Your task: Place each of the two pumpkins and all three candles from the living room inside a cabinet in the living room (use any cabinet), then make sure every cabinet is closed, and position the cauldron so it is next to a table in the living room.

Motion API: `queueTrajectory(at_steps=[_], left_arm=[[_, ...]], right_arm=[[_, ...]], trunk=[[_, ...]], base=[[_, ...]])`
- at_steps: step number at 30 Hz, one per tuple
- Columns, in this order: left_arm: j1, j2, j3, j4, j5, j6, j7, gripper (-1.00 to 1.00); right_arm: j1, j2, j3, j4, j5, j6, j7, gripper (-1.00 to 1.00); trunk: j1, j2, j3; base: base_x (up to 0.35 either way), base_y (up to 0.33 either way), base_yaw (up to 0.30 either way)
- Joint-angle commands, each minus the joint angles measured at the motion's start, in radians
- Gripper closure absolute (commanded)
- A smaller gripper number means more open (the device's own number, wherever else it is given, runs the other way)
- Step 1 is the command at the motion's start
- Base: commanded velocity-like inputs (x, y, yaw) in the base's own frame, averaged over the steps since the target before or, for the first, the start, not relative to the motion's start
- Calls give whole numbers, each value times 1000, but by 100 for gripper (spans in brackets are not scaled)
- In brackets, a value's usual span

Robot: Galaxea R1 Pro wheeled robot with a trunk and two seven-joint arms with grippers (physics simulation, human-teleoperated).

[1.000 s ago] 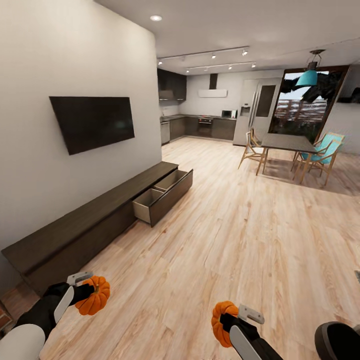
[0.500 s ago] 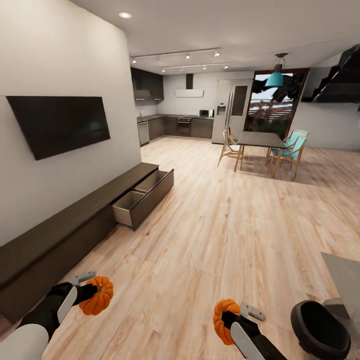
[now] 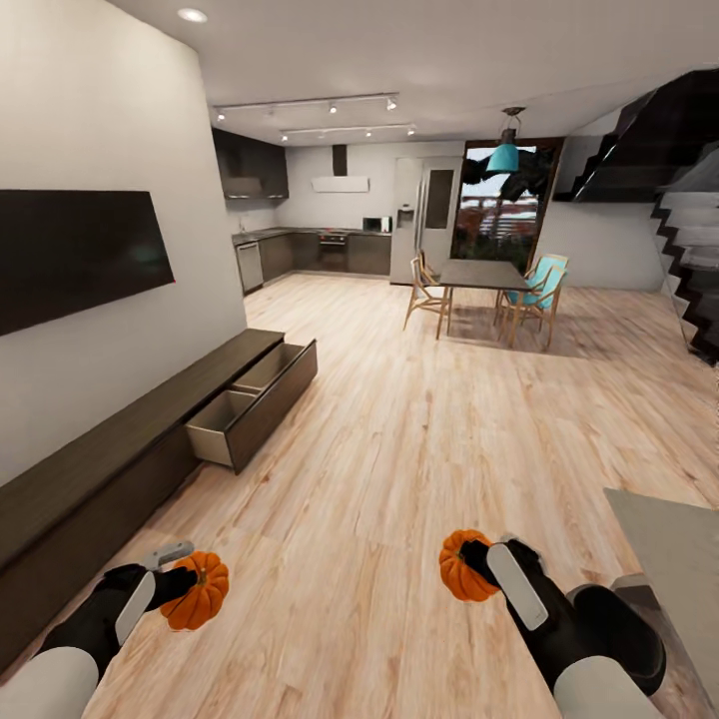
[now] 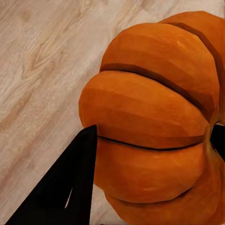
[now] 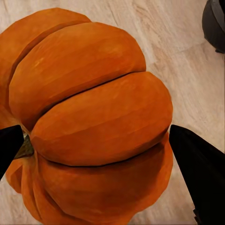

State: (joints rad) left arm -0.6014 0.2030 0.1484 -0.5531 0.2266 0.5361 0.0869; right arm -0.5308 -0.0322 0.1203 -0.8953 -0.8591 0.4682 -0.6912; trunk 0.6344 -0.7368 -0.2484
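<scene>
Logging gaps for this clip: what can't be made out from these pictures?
- Open drawer, head view: part of its floor is hidden behind the drawer front.
- Table, head view: cut off by the picture's edge.
- Far finger of the left claw, left wrist view: all but the tip is cut off by the picture's edge.
- Kitchen counter, head view: items too small.

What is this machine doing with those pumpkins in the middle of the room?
The robot carries one pumpkin in each tool: the left tool grips the left pumpkin, and the right tool grips the right pumpkin, both above the wooden floor. To its left, along the wall, the long dark cabinet has a drawer pulled open, and what shows of its inside looks empty. Neither pumpkin is stowed yet.
</scene>
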Motion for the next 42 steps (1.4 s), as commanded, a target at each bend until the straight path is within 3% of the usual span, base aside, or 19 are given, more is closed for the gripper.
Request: queueTrajectory(at_steps=[1, 4, 14, 20, 42], left_arm=[[-1, -9, 0, -1, -3, 3, 7, 100], [-3, -27, -1, -9, -5, 17, 11, 100], [-9, -32, -1, -14, -6, 36, 8, 100], [-9, -32, -1, -14, -6, 35, 8, 100], [-9, -33, -1, -14, -6, 34, 7, 100]], right_arm=[[-5, 4, -6, -10, 1, 18, -6, 100], [-9, 3, -9, -23, 5, 35, -3, 100], [-9, 6, -12, -31, 11, 1, 6, 100], [-8, 7, -10, -29, 4, -36, 7, 100], [-8, 6, -14, -28, -1, -37, 10, 100]], trunk=[[0, 0, 0], [0, 0, 0], [0, 0, 0], [0, 0, 0], [0, 0, 0]], base=[[262, 61, -39], [159, 24, -15], [177, 60, -26], [316, 14, -246], [317, 76, -260]])
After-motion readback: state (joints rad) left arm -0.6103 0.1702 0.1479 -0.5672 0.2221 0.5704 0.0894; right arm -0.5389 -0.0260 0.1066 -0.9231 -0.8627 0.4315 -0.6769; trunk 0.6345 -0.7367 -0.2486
